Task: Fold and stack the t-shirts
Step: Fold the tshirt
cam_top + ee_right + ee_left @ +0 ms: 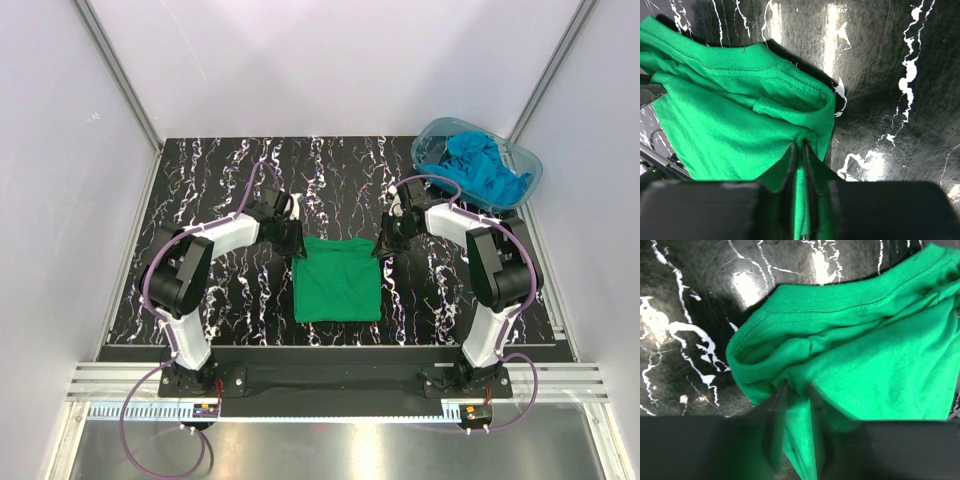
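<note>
The green t-shirt [338, 279] lies folded into a rough square at the table's middle front. My left gripper [296, 243] is shut on its far left corner; in the left wrist view the gripper [796, 392] has green cloth [865, 345] pinched between its fingers. My right gripper [384, 246] is shut on the far right corner; in the right wrist view the gripper [800, 146] pinches the cloth [730, 125] tightly. Turquoise-blue t-shirts [484, 167] lie crumpled in the tub at the back right.
The clear blue-tinted plastic tub [433, 131] stands at the table's back right corner. The black marbled tabletop [210, 170] is bounded by white walls at the left, the back and the right.
</note>
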Robot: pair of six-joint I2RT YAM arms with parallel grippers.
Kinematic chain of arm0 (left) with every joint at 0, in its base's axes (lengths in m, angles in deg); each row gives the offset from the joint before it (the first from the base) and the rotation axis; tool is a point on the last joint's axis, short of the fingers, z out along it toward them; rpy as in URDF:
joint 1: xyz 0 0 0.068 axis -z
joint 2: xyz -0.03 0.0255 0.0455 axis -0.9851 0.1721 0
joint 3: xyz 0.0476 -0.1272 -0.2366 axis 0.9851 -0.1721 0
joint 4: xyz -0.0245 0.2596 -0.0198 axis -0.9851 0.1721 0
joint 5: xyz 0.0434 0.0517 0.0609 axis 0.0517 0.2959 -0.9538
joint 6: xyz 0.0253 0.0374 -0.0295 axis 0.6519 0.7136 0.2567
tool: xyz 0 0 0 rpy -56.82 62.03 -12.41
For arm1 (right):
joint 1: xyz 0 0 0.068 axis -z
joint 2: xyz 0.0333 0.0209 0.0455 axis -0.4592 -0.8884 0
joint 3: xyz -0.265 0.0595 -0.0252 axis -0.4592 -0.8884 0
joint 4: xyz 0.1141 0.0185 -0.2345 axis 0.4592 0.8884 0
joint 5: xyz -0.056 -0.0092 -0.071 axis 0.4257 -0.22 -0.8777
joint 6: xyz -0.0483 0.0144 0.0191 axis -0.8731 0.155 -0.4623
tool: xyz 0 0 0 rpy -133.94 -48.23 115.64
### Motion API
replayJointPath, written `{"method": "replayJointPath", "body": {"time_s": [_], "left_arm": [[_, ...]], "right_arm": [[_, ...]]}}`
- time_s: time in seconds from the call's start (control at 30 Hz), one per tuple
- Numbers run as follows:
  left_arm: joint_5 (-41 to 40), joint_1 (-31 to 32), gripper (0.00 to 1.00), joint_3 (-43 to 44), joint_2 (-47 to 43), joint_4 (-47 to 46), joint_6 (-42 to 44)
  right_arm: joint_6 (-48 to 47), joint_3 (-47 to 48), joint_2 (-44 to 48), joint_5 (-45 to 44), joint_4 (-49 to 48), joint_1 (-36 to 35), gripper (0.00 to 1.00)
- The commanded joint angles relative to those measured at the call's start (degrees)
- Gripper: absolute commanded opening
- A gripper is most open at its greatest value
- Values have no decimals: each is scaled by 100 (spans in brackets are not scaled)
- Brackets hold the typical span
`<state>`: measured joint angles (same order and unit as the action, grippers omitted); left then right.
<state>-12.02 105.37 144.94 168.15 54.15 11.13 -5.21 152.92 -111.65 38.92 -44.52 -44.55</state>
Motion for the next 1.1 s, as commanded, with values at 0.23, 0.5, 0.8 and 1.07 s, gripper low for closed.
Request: {"method": "replayJointPath", "body": {"time_s": [0.23, 0.5, 0.8, 1.07], "left_arm": [[-248, 56, 0, 228, -613, 118, 157], [-195, 223, 0, 114, -1492, 505, -2], [-599, 188, 0, 561, -1642, 786, 7], [-714, 100, 0, 667, -1703, 646, -19]], "right_arm": [[139, 264, 430, 95, 183, 34, 0], [244, 317, 1247, 341, 772, 25, 0], [306, 650, 1179, 411, 807, 25, 0], [323, 1125, 1116, 446, 860, 16, 0]]}}
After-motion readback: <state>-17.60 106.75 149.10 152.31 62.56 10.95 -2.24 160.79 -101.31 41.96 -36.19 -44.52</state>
